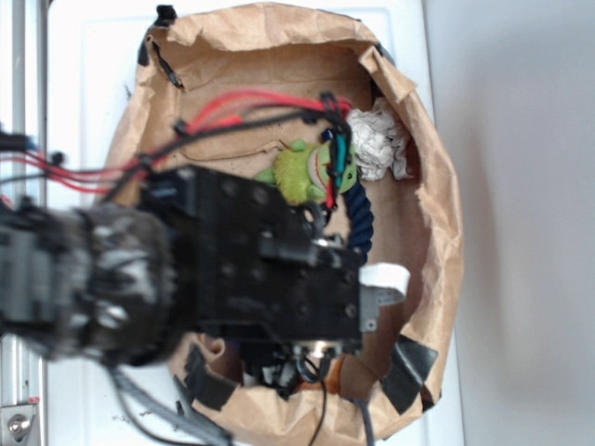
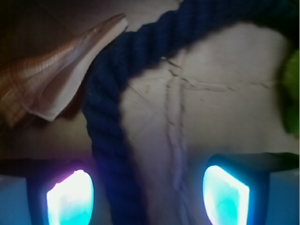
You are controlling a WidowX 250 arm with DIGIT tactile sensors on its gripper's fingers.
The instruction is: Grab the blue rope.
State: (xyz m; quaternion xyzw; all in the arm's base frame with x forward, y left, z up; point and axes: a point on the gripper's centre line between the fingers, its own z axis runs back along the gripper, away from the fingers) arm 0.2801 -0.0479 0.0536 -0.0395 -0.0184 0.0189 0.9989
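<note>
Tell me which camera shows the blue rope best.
The wrist view: the blue rope curves across the frame, its twisted strands clear, running down between the open pincer fingers. The exterior view shows only a short navy stretch beside the green plush toy; the arm hides the rest.

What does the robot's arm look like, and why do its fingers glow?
The boxy black metal arm has screw holes, with red and black wires looping over it and a fuzzy grey-black braided cable at its base. The hand has two dark fingers whose pads shine bright cyan and purple. Why they glow, the pictures don't show.
</note>
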